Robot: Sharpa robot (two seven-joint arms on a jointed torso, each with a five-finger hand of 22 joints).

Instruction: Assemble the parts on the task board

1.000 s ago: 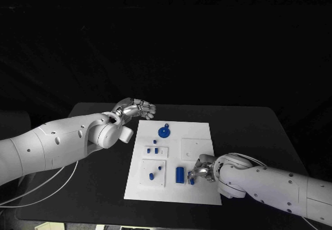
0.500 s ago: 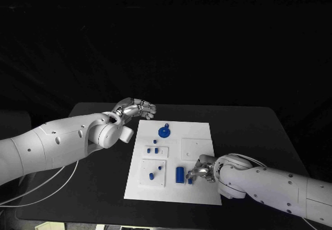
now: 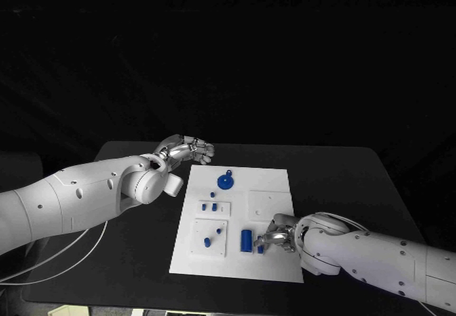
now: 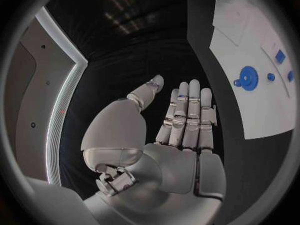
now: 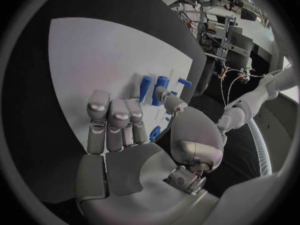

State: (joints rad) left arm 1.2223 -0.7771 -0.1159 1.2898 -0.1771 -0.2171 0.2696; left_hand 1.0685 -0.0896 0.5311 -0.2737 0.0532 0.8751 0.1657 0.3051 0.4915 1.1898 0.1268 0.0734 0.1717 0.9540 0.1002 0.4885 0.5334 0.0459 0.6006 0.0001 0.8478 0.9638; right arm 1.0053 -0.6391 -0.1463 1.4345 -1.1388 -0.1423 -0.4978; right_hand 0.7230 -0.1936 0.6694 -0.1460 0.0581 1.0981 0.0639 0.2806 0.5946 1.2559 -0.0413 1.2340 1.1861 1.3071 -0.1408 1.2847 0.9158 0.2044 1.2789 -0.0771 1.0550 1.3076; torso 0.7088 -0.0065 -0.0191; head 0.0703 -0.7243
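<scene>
White board [image 3: 271,176] lies flat mid-table, long side running away from the robot. A blue gear [image 3: 225,182] sits toward its far end. Two small blue pegs [image 3: 210,207] stand on a raised oblong plate at the middle left, two more blue pieces [image 3: 213,237] on the near-left plate. A blue cylinder [image 3: 247,239] lies lengthwise just right of them.

Black table [image 3: 342,178], white task board [image 3: 271,181] lying at its middle
</scene>
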